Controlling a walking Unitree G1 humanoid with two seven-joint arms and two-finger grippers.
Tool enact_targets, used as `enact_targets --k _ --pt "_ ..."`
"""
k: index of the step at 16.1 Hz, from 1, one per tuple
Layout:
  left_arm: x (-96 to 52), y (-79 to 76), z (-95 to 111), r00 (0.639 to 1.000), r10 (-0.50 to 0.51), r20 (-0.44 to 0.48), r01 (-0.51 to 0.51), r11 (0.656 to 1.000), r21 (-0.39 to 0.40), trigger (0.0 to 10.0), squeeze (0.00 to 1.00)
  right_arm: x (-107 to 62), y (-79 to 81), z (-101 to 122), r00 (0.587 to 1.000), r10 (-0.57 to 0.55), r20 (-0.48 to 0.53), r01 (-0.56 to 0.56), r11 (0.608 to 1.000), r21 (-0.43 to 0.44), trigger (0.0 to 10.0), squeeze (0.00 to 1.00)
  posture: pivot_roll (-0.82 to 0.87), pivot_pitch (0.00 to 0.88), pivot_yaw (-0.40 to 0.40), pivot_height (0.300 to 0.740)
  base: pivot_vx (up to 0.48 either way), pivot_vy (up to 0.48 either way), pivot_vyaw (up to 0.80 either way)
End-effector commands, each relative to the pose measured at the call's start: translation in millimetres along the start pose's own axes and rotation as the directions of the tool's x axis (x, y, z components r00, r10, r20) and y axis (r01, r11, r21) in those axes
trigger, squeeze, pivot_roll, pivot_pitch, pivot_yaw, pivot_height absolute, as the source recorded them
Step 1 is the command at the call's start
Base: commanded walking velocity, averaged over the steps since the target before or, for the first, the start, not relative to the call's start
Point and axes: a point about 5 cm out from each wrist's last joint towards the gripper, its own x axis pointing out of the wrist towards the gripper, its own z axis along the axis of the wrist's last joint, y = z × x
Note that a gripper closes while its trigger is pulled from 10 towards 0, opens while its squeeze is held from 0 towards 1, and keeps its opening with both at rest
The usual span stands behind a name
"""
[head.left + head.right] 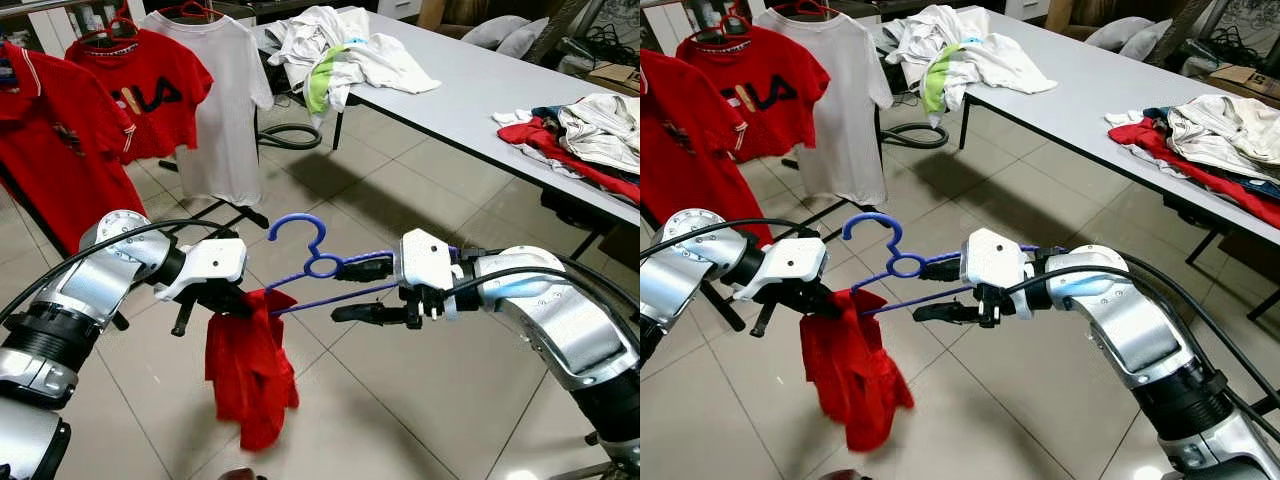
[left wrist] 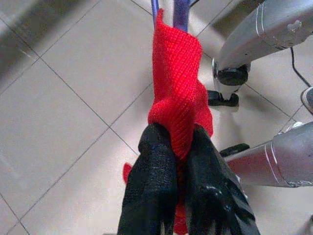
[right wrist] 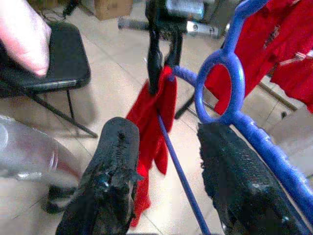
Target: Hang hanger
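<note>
Far right, the long worktop (image 1: 470, 100) carries heaps of clothes; far left, shirts hang on a rack. Near me, above the tiled floor, my left claw (image 1: 215, 298) is clamped on the red garment (image 1: 250, 370) draped over the blue hanger (image 1: 310, 262). My right claw (image 1: 360, 290) stands apart around the hanger's right end.

- Your right gripper (image 3: 168, 181) has its fingers (image 3: 110, 171) spread around the blue hanger (image 3: 217, 88)
- One finger touches the hanger's arm
- Red garment (image 3: 154, 112) hangs beyond, above the tiled floor (image 3: 107, 107)
</note>
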Motion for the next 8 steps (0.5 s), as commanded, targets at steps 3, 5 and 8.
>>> enact_targets --k 3,5,8 --pt "43.1 17.2 13 0.985 0.128 0.116 -0.119 0.99 -0.08 0.0 0.0 8.0 20.3 -47 0.986 -0.165 0.01 0.159 0.965 0.208 10.0 1.0 -0.11 0.0 0.076 0.74 0.0 0.0 0.0" --pt "53.6 9.0 6 0.984 0.125 0.124 -0.111 0.988 -0.108 0.0 0.0 13.3 27.2 -49 0.983 -0.181 0.033 0.168 0.956 0.242 10.0 1.0 -0.1 0.0 0.078 0.74 0.0 0.0 0.0" --pt "45.9 8.8 -18 0.995 0.102 -0.02 -0.103 0.988 -0.112 0.0 0.0 -2.7 31.9 -23 0.989 -0.09 0.117 0.061 0.972 0.225 10.0 1.0 -0.08 0.0 0.071 0.74 0.0 0.0 0.0"
